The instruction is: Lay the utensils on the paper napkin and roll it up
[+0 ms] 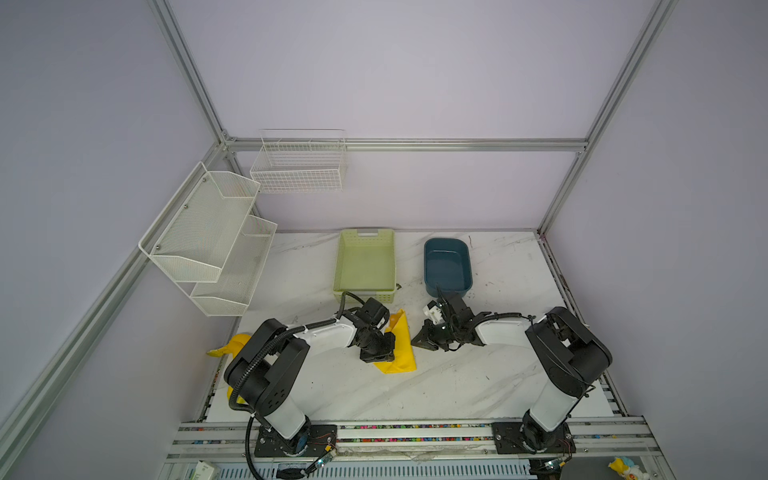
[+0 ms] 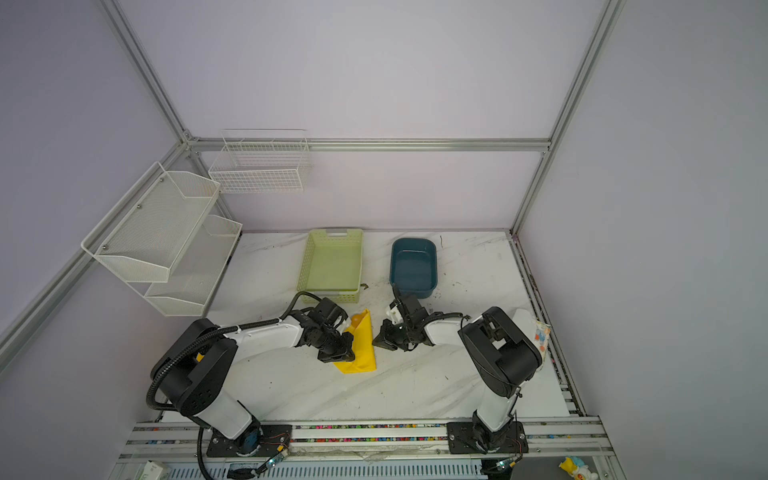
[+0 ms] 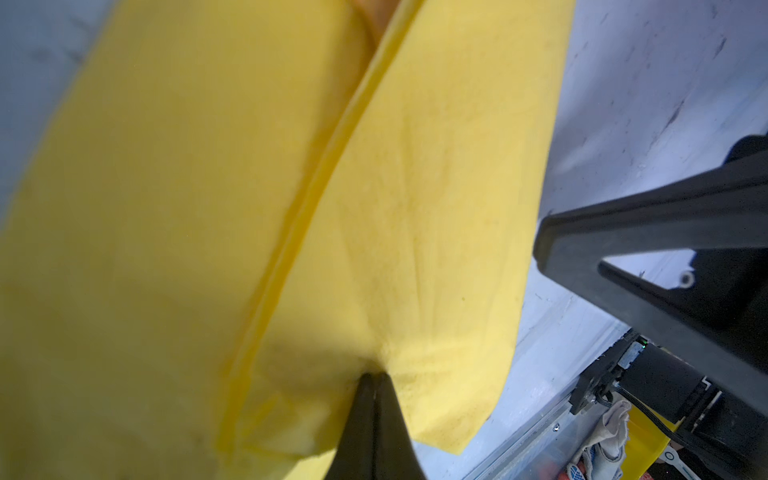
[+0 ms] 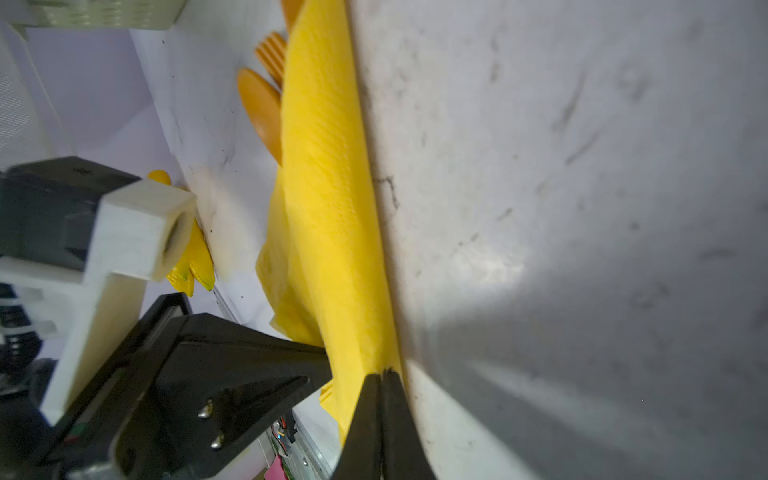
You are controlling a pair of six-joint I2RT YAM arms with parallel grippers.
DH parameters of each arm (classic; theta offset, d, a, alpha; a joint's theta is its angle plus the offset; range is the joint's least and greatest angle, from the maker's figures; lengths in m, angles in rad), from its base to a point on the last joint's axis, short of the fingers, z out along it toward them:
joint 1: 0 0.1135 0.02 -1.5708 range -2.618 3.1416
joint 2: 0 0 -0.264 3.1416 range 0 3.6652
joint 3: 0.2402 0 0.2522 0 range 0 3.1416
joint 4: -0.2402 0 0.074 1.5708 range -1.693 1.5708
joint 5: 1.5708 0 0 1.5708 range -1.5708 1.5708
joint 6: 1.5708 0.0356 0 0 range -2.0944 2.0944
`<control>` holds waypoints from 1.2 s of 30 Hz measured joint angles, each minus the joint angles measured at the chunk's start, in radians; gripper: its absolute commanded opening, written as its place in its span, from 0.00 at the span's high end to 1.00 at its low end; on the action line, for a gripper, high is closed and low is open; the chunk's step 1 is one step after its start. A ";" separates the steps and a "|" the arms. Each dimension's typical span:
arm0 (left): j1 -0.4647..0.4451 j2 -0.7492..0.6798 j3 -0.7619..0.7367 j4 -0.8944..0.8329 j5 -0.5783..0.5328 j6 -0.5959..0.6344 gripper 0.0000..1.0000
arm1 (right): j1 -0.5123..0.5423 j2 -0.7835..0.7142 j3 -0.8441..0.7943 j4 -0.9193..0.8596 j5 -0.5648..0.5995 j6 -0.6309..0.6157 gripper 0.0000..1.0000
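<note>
Desk [image 1: 478,374]: lying white and marbled inside a pale-walled frame, carrying everything named below.
Far left: sitting half hidden behind the left arm's elbow, a yellow banana toy [image 1: 232,347], well apart from the work and playing no part.
Back row: standing beyond both tools, a green basket [image 1: 365,239] and, to its right, a blue tub [image 1: 428,266].
Left tool [image 3: 372,386]: clamping shut on the paper napkin [image 1: 403,349], pinching its top layer near the end closest to the robot and puckering the paper around the tips.
Paper napkin: lying mid-desk as a loose, flattish bundle between the two tools, running its long axis from the robot's side towards the green basket.
Utensils: hiding inside the fold, showing only at the far end, with the spoon [image 4: 259,112] bowl and fork [image 4: 272,54] tines poking out towards the basket; not making out the knife.
Right tool [image 4: 384,378]: moving shut just beside the bundle's right-hand long edge, low beside the desk, about midway along the bundle.
Deciding relation: facing each other across the bundle's short width, with the long axis lying crosswise to both tools; judging that any further rolling is going to travel sideways, across that axis.
Nearer arm: judging both about equally near, only the left one holding paper.
Risk: guessing at thin paper tearing or the far end loosening, the only grip sitting at one end.
</note>
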 measured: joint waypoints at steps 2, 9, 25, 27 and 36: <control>0.000 0.000 0.000 0.000 0.000 0.000 0.96 | 0.000 0.000 0.014 0.011 -0.006 0.003 0.93; 0.000 0.000 0.000 0.000 0.000 0.000 0.95 | -0.004 0.066 0.078 0.036 -0.013 0.000 0.93; 0.000 -0.002 0.000 -0.001 -0.004 0.000 0.95 | -0.054 0.116 0.132 -0.085 0.005 -0.105 0.93; 0.000 -0.002 0.000 -0.001 -0.004 0.000 0.95 | -0.054 0.114 0.152 -0.095 0.005 -0.107 0.93; 0.000 -0.002 0.000 -0.002 -0.004 0.000 0.95 | -0.054 0.155 0.232 -0.071 -0.005 -0.105 0.93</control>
